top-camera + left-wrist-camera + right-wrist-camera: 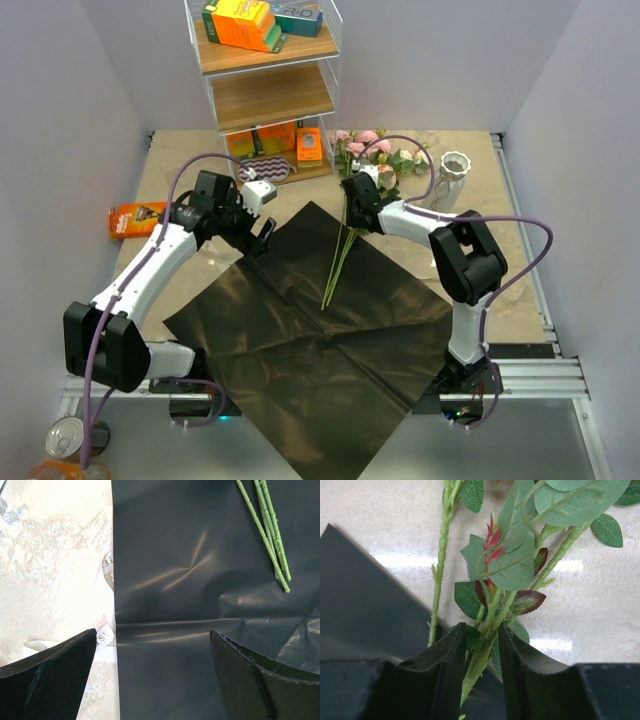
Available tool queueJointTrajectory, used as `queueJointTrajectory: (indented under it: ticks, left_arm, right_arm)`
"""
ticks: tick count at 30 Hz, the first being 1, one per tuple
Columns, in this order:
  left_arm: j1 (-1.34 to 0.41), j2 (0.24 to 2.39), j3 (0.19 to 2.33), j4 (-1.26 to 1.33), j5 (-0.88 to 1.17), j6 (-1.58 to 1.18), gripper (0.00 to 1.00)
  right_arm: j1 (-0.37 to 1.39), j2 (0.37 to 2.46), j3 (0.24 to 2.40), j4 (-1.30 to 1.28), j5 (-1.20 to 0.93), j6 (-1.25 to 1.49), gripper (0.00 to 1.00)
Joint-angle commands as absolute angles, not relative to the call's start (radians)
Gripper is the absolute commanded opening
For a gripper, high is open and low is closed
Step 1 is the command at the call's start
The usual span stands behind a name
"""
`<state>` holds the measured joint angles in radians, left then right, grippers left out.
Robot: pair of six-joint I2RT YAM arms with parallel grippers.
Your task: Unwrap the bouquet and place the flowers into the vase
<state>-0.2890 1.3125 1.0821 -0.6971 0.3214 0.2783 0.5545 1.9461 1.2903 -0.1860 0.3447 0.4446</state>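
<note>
The black paper point(300, 330) is seen spread flat on the marbled table point(180, 170), one corner pointing far and another reaching past the near edge. The flowers point(375, 150) are laid at the far side of the table. Their pink and cream heads are bunched just right of the shelf unit point(265, 95). Their green stems point(340, 255) run near and slightly left onto the paper, where the cut ends rest.

The right gripper point(352, 200) is set over the stems just below the heads. In the right wrist view its jaws are drawn in to a narrow gap, and several leafy stems lie between the fingers point(447, 665). Another stem is seen passing free to the left of them.

The left gripper point(262, 235) is held above the far left edge of the paper. It is released, its jaws spread wide with nothing between them. Below it a pale printed ribbon point(106, 632) is seen on the table, touching the paper's edge.

The vase point(455, 165) stands upright at the far right, well apart from the paper and right of the flower heads. An orange box point(135, 218) lies on the table at the left.
</note>
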Motion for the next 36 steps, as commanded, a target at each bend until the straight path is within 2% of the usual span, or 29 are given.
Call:
queueJointTrajectory:
  ticks: [1, 4, 11, 16, 24, 30, 33, 35, 36]
  left_arm:
    - [-0.284, 1.275, 1.081, -0.669, 0.322, 0.270, 0.99]
    - [-0.284, 1.272, 1.069, -0.669, 0.321, 0.270, 0.99]
    - [-0.284, 1.267, 1.052, -0.660, 0.322, 0.268, 0.99]
    - [-0.284, 1.269, 1.052, -0.655, 0.331, 0.261, 0.99]
    - [-0.284, 1.270, 1.051, -0.652, 0.331, 0.258, 0.99]
    - [-0.284, 1.269, 1.068, -0.664, 0.325, 0.265, 0.99]
    - [-0.284, 1.269, 1.077, -0.670, 0.328, 0.265, 0.99]
    - [-0.284, 1.269, 1.084, -0.672, 0.333, 0.262, 0.99]
    - [-0.284, 1.269, 1.088, -0.672, 0.339, 0.261, 0.99]
  right_arm:
    - [0.546, 1.941, 1.321, -0.135, 0.341, 0.451, 0.25]
    - [0.543, 1.915, 1.310, -0.129, 0.344, 0.457, 0.14]
    - [0.546, 1.795, 1.249, -0.114, 0.342, 0.456, 0.16]
    - [0.546, 1.717, 1.220, -0.126, 0.368, 0.459, 0.02]
    - [0.545, 1.452, 1.169, -0.109, 0.371, 0.405, 0.02]
    - [0.545, 1.298, 1.206, -0.039, 0.406, 0.257, 0.03]
    - [0.545, 1.261, 1.264, 0.024, 0.484, 0.154, 0.02]
    - [0.543, 1.256, 1.301, 0.084, 0.627, 0.094, 0.00]
    - [0.543, 1.255, 1.302, 0.204, 0.685, 0.007, 0.00]
